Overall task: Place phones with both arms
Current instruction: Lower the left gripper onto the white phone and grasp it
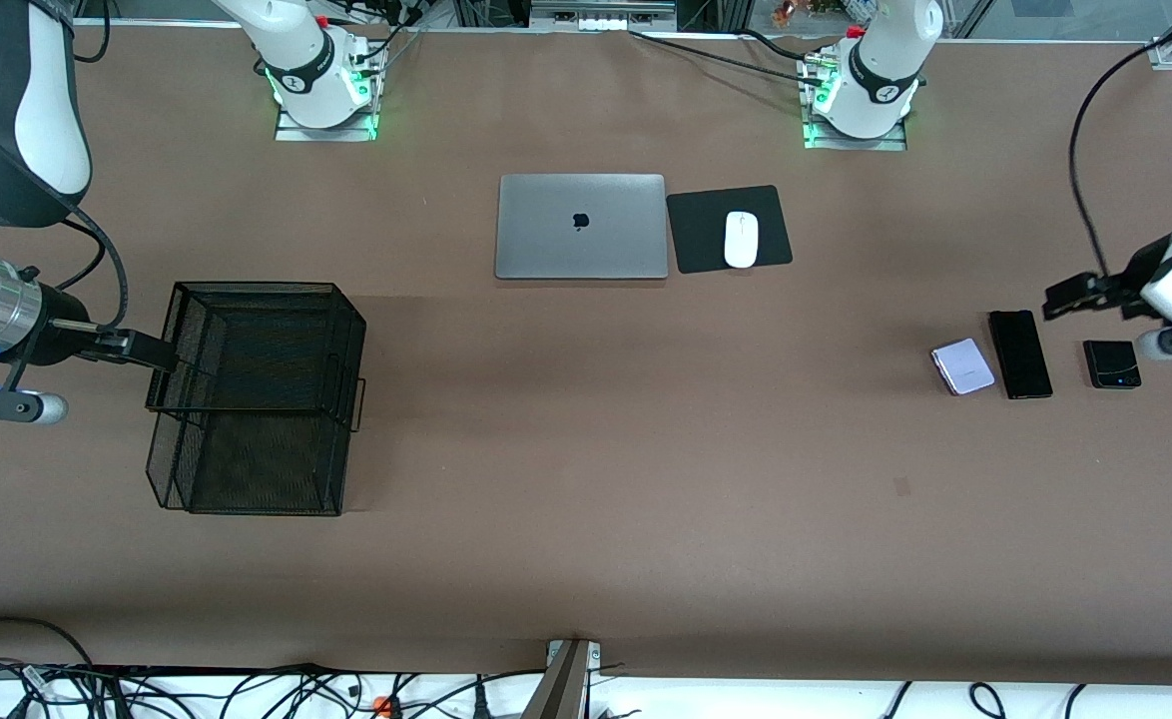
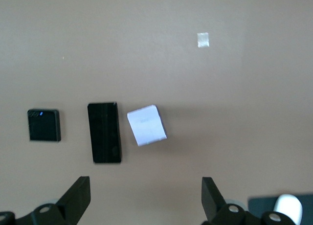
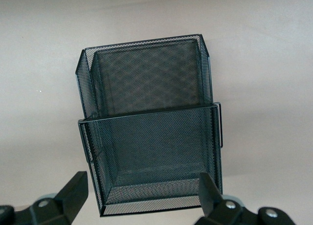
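Three phones lie in a row toward the left arm's end of the table: a pale lavender one (image 1: 962, 366) (image 2: 146, 125), a long black slab (image 1: 1020, 354) (image 2: 104, 132) and a small squarish black one (image 1: 1111, 363) (image 2: 44, 125). My left gripper (image 1: 1072, 295) (image 2: 145, 198) hangs in the air beside the row, open, with only bare table between its fingertips. My right gripper (image 1: 139, 350) (image 3: 142, 193) hovers open over the edge of a black mesh basket (image 1: 257, 290) (image 3: 146, 115) at the right arm's end. It holds nothing.
A closed grey laptop (image 1: 581, 226) lies between the two bases, with a white mouse (image 1: 741, 239) on a black pad (image 1: 706, 215) beside it. The basket has two compartments, and nothing shows inside them. A small mark (image 1: 901, 486) sits on the brown tabletop.
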Robot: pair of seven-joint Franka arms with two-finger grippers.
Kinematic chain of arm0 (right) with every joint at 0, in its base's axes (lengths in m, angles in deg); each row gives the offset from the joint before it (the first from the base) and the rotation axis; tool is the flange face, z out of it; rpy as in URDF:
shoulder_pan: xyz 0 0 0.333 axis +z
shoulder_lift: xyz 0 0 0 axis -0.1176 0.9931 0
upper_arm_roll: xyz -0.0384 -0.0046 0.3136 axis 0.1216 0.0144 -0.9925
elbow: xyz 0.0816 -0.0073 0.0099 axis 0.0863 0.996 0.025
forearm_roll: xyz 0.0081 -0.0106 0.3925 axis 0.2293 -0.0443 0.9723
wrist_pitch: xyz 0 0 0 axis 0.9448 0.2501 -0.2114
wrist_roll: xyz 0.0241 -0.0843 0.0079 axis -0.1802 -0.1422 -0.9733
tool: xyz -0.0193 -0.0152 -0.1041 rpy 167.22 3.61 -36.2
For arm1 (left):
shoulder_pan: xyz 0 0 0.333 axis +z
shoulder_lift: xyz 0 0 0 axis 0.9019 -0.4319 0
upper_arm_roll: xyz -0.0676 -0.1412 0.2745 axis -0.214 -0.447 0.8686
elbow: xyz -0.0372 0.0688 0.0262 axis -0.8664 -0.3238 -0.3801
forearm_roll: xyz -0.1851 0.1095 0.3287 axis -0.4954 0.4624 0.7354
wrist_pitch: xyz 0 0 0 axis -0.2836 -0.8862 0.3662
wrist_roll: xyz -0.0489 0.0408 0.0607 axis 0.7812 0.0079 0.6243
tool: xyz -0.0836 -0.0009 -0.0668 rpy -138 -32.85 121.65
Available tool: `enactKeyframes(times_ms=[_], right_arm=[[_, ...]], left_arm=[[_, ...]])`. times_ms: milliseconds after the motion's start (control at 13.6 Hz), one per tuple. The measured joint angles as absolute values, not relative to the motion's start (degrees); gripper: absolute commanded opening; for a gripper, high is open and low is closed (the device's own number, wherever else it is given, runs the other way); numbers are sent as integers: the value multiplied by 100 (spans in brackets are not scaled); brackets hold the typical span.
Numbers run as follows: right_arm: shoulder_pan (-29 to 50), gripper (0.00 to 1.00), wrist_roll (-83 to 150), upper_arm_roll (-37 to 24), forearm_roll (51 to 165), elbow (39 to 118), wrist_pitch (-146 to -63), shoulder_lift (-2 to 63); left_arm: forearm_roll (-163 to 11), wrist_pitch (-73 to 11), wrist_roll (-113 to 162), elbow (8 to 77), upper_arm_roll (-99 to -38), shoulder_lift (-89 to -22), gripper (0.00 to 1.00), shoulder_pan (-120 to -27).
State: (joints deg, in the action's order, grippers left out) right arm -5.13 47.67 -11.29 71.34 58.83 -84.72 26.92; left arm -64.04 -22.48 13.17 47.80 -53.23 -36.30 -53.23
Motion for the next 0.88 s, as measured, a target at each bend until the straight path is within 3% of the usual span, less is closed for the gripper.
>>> enactKeyframes(times_ms=[881], right_arm=[[-513,100,4767,-1129,7136,5900,-8505,2692]], left_arm=[[-6400,-6580,1286,7548,-5321,-4096,100,-4866]])
